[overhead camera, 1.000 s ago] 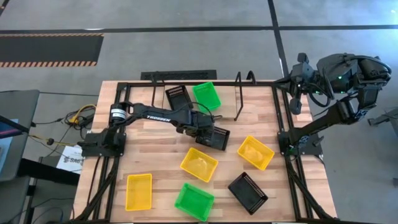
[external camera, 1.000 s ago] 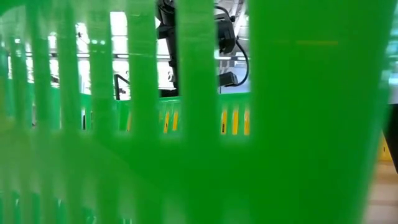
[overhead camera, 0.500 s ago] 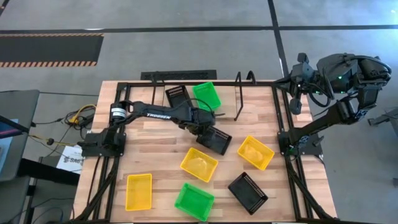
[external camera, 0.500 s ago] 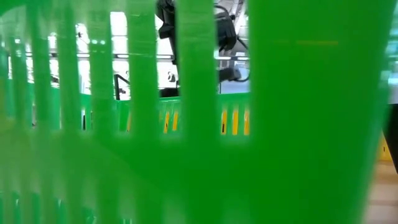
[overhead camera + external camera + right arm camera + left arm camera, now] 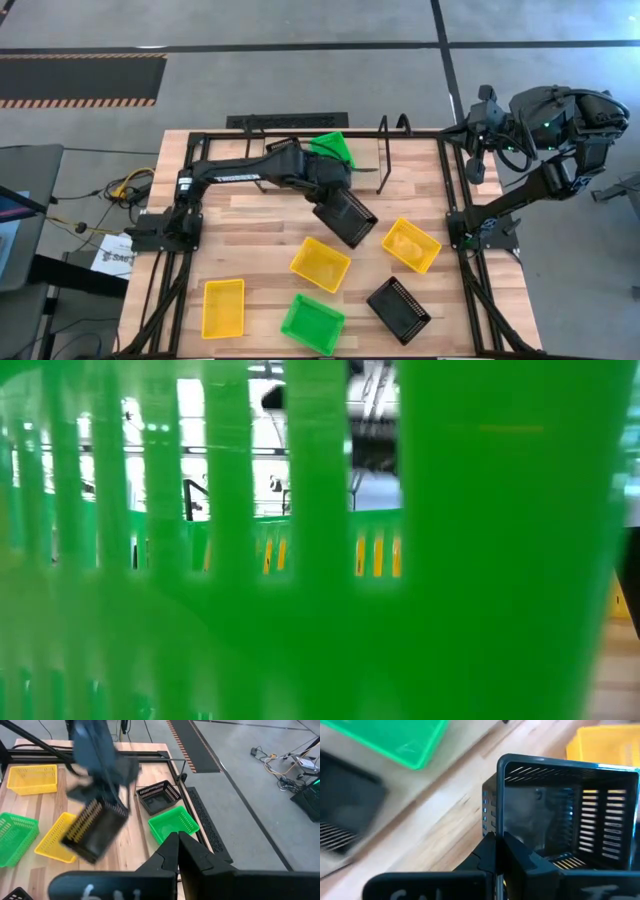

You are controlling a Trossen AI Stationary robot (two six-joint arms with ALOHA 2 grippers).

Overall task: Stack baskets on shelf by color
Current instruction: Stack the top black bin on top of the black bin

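My left gripper (image 5: 325,192) is over the table's middle, shut on a black basket (image 5: 346,217) that hangs tilted below it; the right wrist view also shows this basket (image 5: 95,832). On the shelf (image 5: 383,160) at the far edge stand a green basket (image 5: 335,150) and a black basket (image 5: 159,796), which my left arm hides in the high view. My right gripper (image 5: 177,845) is shut and parked off the table's right edge. My left gripper pinches the black basket by one wall, close to a corner of the rim (image 5: 492,822). The fingers (image 5: 487,852) come from above. The basket is lifted clear of the table, tipped so its open top faces up at a slant, and hangs below the fingers.
On the table lie three yellow baskets (image 5: 320,264) (image 5: 410,244) (image 5: 223,307), a green basket (image 5: 312,323) and a black basket (image 5: 398,309). The green basket's wall (image 5: 450,560) fills the low view. Bare wood shows left of centre.
My left gripper has risen and drawn toward the far edge, having shut on the black basket. The basket has come up off the table, where it lay a second ago, and has tilted a little as it rose.
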